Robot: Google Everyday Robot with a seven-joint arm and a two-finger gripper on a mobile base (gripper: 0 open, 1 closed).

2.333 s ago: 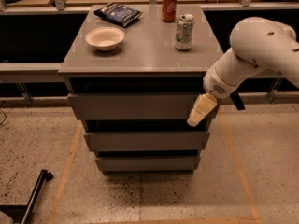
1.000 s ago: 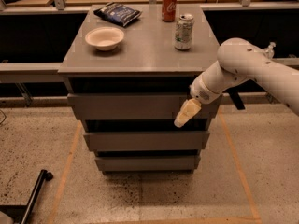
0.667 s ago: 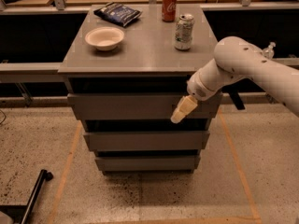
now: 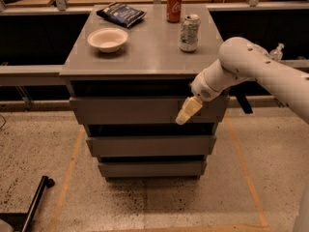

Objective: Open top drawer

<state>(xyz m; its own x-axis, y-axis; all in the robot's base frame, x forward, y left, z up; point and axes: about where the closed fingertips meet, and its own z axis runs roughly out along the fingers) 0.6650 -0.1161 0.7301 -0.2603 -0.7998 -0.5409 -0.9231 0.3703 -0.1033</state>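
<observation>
- Nearest me, low on the cabinet, are the lowest drawer front (image 4: 150,168) and the middle drawer front (image 4: 145,145). Neither is the one wanted.
- Just above them the claw (image 4: 186,112) hangs in front of the right part of the top drawer (image 4: 124,111). It is pale and tan, and its tip points down and to the left, near the panel's lower edge.
- I cannot tell from here whether it touches the panel or stands just off it, but the claw is wide open. It holds nothing that I can see.
- The relation that matters: the drawer front is a wide grey panel running left to right under the bench top (image 4: 145,57), with a dark gap along its upper edge. It lies directly behind the claw, and most of its width stretches away to the claw's left.
- The panel has no handle, so I judge the claw must hook an edge and then draw straight out towards me, across the panel's long axis.
- The white arm (image 4: 244,64) comes in from the right, bent at a rounded joint, with the wrist angled down and left to the claw.
- The drawer looks shut to me.
- Further back on the bench stand a bowl (image 4: 107,39), a silver can (image 4: 189,32), a red can (image 4: 174,6) and a dark snack bag (image 4: 121,14), all well clear of the arm.
</observation>
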